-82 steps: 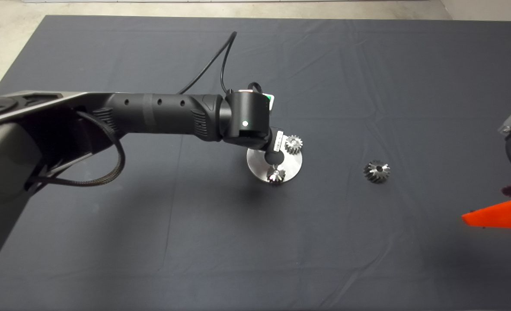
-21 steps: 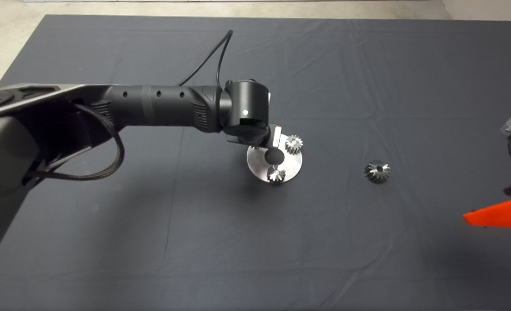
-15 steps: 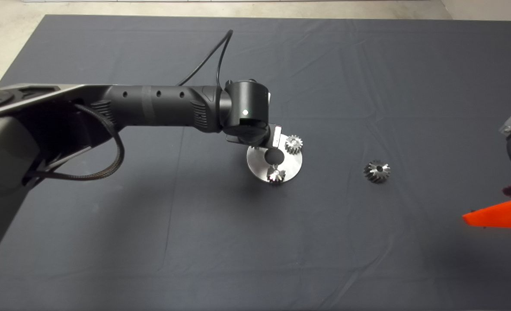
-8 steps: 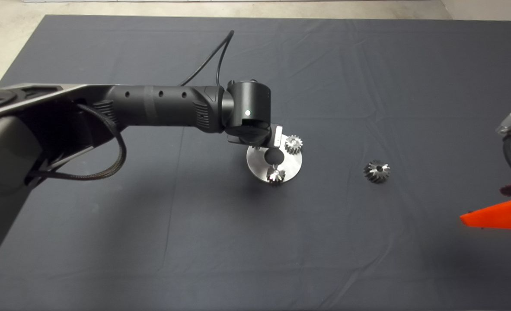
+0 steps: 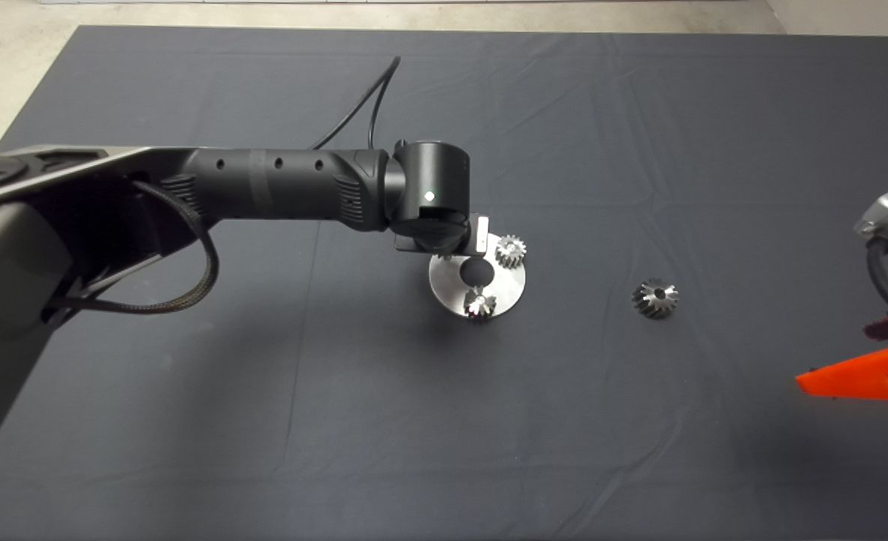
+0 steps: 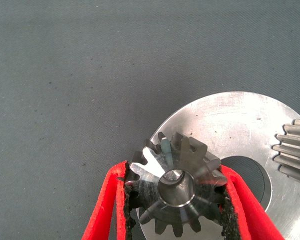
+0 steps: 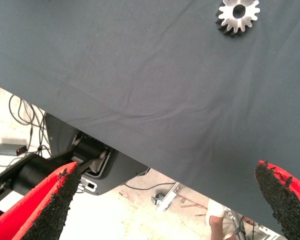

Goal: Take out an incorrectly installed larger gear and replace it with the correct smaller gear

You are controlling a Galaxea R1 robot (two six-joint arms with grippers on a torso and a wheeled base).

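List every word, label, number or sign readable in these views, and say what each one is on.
No readable text in any view.
White label on the left arm's wrist: whatever is on it is too small to read.
Gears, round metal plate and dark mat: no markings visible.

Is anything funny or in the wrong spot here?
One gear lies alone on the mat, away from the round metal plate that carries the others. The left gripper pinches a gear over that plate.

A robotics lab is showing here: a dark mat (image 5: 639, 113) is covering the surface, cables (image 7: 20, 112) are trailing across bare concrete floor (image 5: 8, 68).
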